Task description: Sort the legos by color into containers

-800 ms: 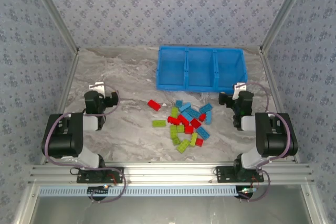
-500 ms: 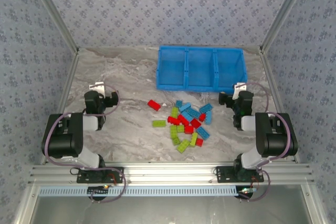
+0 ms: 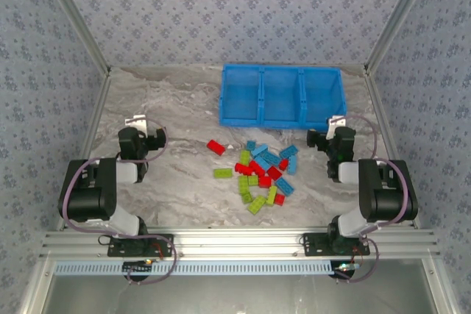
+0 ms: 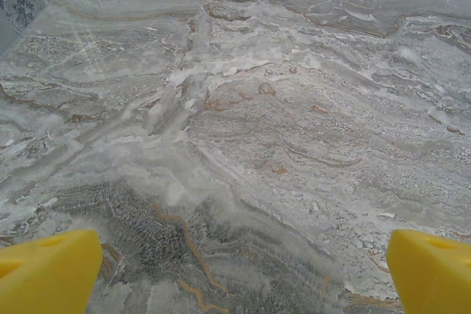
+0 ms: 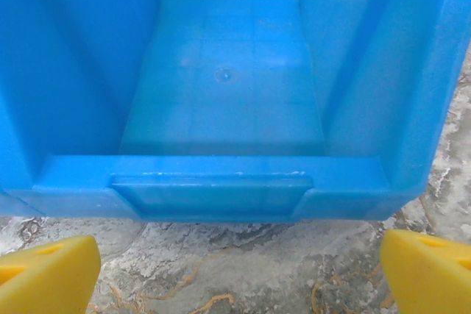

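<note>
1 bin [image 3: 223, 98], 3 compartments; approx 20 legos [image 3: 256, 168] (red/green/blue) loose on desk [image 3: 176, 108]; L gripper [image 4: 243, 259], R gripper [image 5: 239, 266] both wide

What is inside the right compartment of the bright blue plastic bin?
Nothing: the compartment shows a bare blue floor. The strip just behind its front wall is hidden.

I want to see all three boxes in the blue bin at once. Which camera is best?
The top external view: the whole blue bin shows from above, all three compartments side by side. The right wrist view looks closely into one compartment, its floor bare. The left wrist view faces the marble table.
</note>
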Available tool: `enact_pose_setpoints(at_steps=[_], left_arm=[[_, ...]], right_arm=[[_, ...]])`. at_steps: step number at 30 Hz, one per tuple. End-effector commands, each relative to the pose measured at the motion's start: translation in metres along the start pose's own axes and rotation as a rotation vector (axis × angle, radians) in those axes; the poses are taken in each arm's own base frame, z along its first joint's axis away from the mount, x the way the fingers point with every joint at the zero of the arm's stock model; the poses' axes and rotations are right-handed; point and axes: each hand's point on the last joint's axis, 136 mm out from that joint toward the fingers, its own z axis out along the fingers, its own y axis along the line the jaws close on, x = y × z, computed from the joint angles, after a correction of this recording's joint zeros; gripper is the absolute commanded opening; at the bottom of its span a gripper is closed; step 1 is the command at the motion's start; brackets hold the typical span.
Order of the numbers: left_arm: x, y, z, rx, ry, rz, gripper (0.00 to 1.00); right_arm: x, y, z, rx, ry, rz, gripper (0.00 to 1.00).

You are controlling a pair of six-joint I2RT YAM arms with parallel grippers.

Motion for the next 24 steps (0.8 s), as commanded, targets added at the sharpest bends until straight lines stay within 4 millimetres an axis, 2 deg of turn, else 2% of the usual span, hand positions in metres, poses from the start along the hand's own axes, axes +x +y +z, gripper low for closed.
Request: enact_pose_setpoints(at_steps=[1, 5, 8, 11, 13, 16, 18, 20, 22, 24], left_arm=[[-0.008, 0.000, 0.000, -0.001, -0.030, 0.009, 0.99], [-0.021, 0.002, -0.021, -0.038, -0.087, 0.011, 0.99], [-0.047, -0.011, -0.047, -0.030, -0.098, 0.042, 0.99], [-0.081, -0.041, -0.080, 0.046, -0.134, 0.045, 0.99], [-0.104, -0.070, -0.105, 0.137, -0.150, 0.065, 0.99], [-0.120, -0.124, -0.145, 0.328, -0.131, 0.167, 0.99], [-0.120, -0.159, -0.176, 0.475, -0.090, 0.298, 0.99], [-0.113, -0.185, -0.204, 0.591, -0.041, 0.422, 0.99], [-0.100, -0.207, -0.232, 0.711, -0.005, 0.571, 0.99], [-0.078, -0.224, -0.258, 0.822, 0.037, 0.737, 0.99]], right_arm=[[-0.035, -0.007, -0.010, 0.014, 0.029, 0.055, 1.00], [-0.066, 0.001, -0.048, -0.009, 0.046, 0.188, 1.00], [-0.074, 0.012, -0.087, -0.009, 0.160, 0.314, 1.00], [-0.069, 0.040, -0.123, -0.066, 0.265, 0.346, 1.00], [-0.060, 0.055, -0.144, -0.096, 0.322, 0.335, 1.00], [-0.038, 0.069, -0.168, -0.096, 0.432, 0.308, 1.00], [-0.021, 0.080, -0.180, -0.103, 0.515, 0.284, 1.00], [-0.005, 0.088, -0.187, -0.099, 0.576, 0.243, 1.00], [0.010, 0.092, -0.189, -0.064, 0.617, 0.182, 1.00], [0.027, 0.089, -0.186, -0.010, 0.660, 0.138, 1.00]])
